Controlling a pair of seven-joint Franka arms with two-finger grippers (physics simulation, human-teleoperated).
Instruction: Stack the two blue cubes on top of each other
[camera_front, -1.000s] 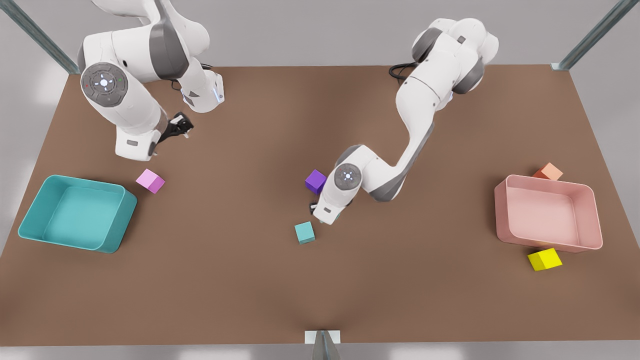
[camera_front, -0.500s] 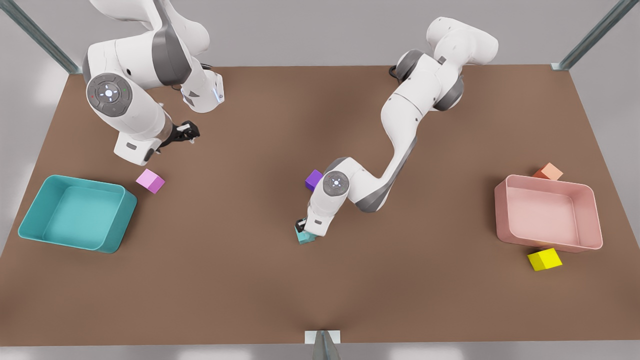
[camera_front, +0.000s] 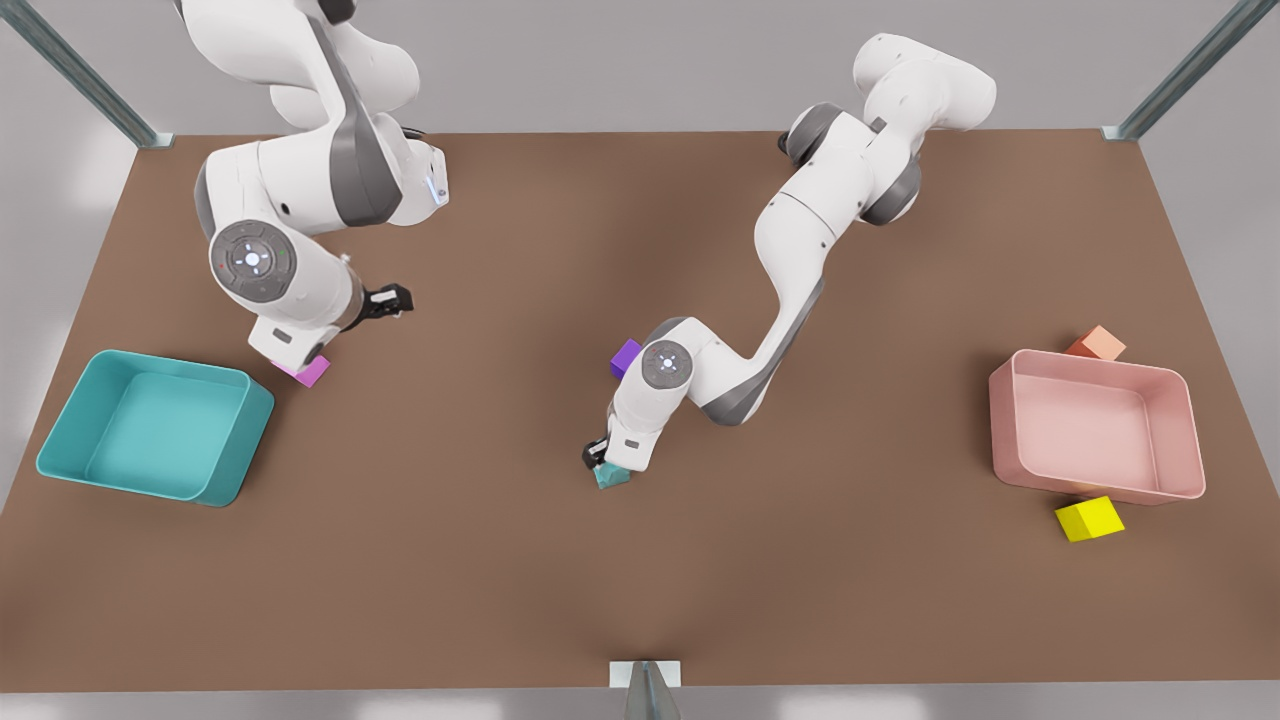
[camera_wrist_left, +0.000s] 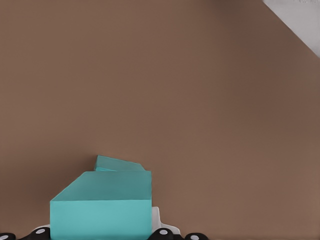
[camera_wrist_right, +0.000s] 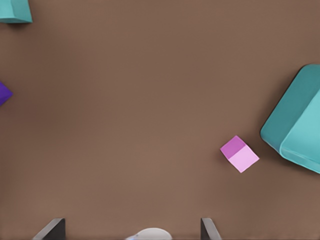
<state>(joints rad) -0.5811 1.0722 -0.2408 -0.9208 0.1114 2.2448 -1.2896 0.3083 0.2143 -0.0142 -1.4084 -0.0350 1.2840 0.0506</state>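
Where the bench's middle lies in the front view, you find the two blue cubes together under the left gripper (camera_front: 603, 462). Your left wrist view shows them best: the upper teal cube (camera_wrist_left: 101, 210) is a plain, flat-shaded turquoise block with sharp edges and a lighter front face, held between the left gripper's fingers, which pinch its sides. Just behind and below it peeks the lower teal cube (camera_wrist_left: 117, 163), the same colour, turned at a slightly different angle; you cannot tell whether the two are touching. In the front view a teal corner (camera_front: 611, 478) shows below the wrist.

Just behind that arm sits a purple cube (camera_front: 626, 357), darker and partly hidden by the arm's joint.

Moving out to the front view's left, the right gripper (camera_front: 385, 300) hangs above the bench with its fingers spread, as the two dark fingertips (camera_wrist_right: 51, 229) standing well apart in your right wrist view show. A pink cube (camera_wrist_right: 240, 154) lies near it, just beside the large teal bin (camera_front: 225, 475); in the front view the arm's wrist covers most of that cube.

Over on the front view's right stands a pink bin (camera_front: 1100, 478), with an orange cube (camera_front: 1098, 343) just behind it and a yellow cube (camera_front: 1089, 519) just in front.
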